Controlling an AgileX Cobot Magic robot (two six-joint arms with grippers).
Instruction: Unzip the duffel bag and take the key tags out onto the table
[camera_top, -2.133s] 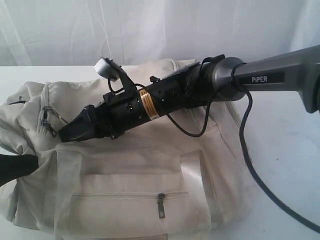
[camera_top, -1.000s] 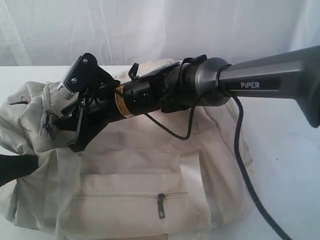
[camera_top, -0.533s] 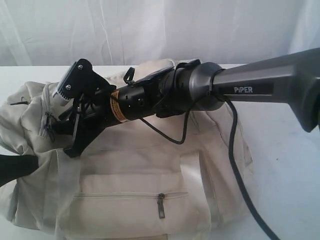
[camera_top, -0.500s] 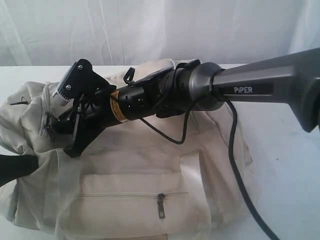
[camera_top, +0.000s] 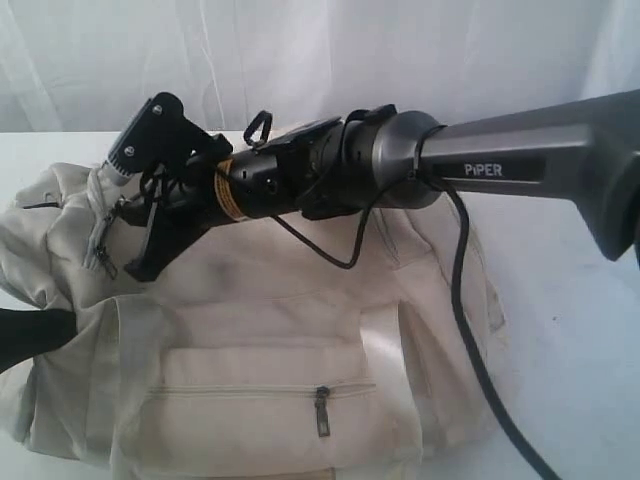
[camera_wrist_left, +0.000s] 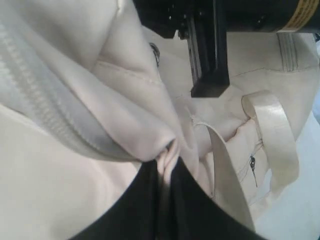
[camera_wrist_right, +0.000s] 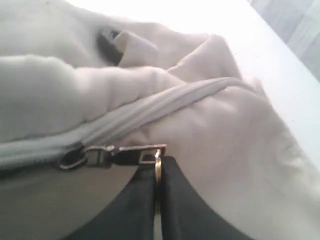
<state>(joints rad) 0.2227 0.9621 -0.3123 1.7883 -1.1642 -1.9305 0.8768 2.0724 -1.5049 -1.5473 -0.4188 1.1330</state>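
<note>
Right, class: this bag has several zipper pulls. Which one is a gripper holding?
The metal pull at the duffel bag's left end in the exterior view, pinched in the right gripper; the front-pocket pull hangs free.

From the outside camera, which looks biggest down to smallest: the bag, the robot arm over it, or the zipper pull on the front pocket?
1. The bag, even with the arm hiding part of it.
2. The robot arm.
3. The zipper pull, smallest by far.
</note>
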